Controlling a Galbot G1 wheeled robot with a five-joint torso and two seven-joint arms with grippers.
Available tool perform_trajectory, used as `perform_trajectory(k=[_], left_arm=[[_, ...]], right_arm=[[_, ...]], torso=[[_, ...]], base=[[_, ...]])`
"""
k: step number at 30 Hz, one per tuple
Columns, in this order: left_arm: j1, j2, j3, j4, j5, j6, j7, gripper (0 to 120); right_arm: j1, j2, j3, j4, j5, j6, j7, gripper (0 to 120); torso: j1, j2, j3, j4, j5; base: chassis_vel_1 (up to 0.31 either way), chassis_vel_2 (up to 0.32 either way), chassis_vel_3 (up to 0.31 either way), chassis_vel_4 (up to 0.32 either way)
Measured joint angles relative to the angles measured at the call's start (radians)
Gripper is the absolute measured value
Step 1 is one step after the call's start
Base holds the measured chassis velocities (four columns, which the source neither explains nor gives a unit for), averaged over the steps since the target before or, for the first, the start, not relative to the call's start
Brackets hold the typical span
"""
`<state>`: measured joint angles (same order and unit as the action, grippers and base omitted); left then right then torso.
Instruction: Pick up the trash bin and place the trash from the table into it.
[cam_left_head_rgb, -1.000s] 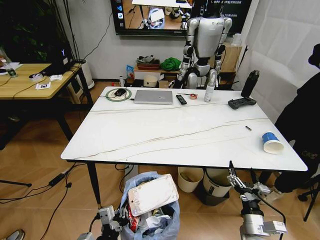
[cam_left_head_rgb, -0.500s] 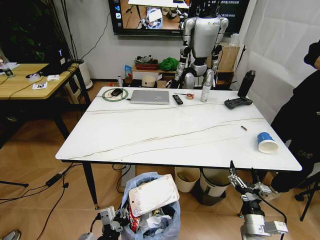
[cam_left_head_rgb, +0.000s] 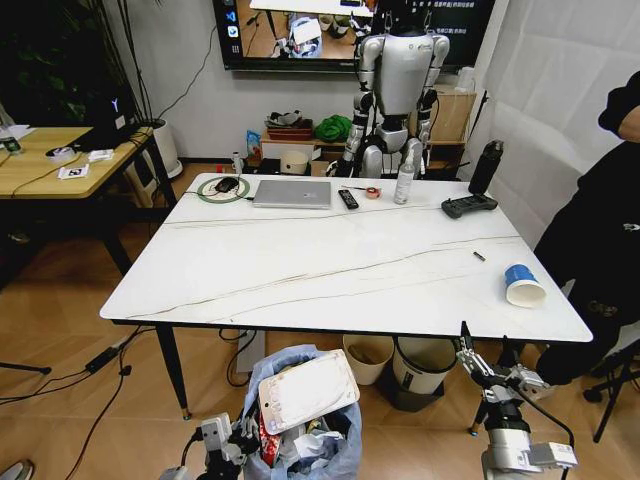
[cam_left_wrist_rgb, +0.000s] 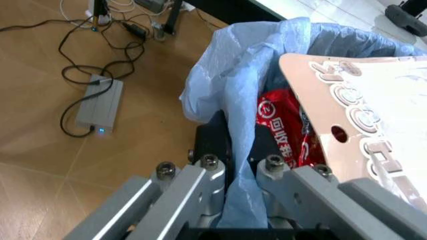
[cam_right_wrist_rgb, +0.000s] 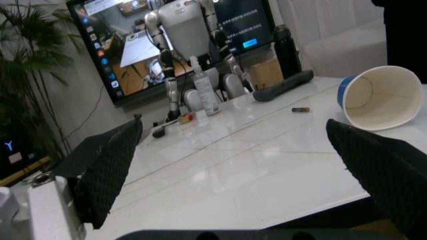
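Low beside the worktop (cam_left_head_rgb: 300, 290), the left pincer (cam_left_wrist_rgb: 230, 170) is clamped on the trash bin (cam_left_head_rgb: 300, 420) bag rim (thin plastic may tear), while the right pincer (cam_left_head_rgb: 487, 372) gapes empty near the paper cup (cam_left_head_rgb: 523, 286).

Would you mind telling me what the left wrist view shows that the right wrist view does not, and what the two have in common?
The left wrist view alone shows the left gripper shut on the blue bag rim of the trash bin, a red wrapper and a pale card inside it, and a power adapter on the floor. The right wrist view alone shows the right gripper open, the paper cup lying on its side, and a spray bottle. Both show the table, at a corner of the left wrist view.
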<state>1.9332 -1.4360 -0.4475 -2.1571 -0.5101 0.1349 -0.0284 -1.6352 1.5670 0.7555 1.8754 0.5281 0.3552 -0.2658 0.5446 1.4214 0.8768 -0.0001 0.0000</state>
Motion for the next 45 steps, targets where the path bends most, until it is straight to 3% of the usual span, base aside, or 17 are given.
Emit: perform_trajectory(k=[45], left_arm=[[0.015,-0.013,0.010,-0.001,0.019,-0.013,0.005,0]], right_arm=[[0.001,-0.011,-0.003,0.003,0.020,-0.003,-0.006,100]], torso=[[0.000,0.000,0.000,0.0000,0.0000]], base=[[-0.050,-0.052,0.050,0.050]])
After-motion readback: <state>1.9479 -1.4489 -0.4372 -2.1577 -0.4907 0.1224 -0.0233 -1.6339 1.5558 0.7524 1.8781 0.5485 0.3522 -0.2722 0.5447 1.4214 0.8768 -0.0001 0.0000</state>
